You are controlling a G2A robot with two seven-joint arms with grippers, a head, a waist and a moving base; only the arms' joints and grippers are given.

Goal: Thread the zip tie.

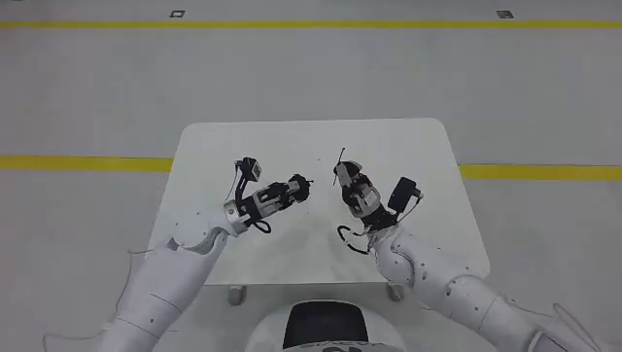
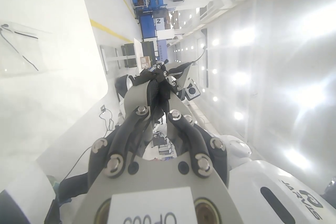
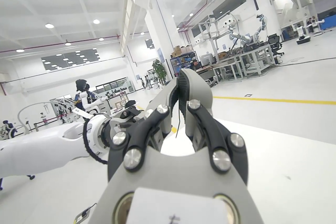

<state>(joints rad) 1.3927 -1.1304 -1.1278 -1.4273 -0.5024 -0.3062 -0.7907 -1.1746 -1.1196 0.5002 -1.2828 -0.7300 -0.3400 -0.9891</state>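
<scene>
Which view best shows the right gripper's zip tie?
Right wrist view: the zip tie hangs as a thin black strand between the shut fingers of the right gripper. Top view: a faint line. Left wrist view: too small to tell.

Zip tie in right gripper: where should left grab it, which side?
Probably the thin free tail of the zip tie sticking out past the right gripper. It stands clear in the air, so the left gripper could pinch it crosswise from its own side.
</scene>
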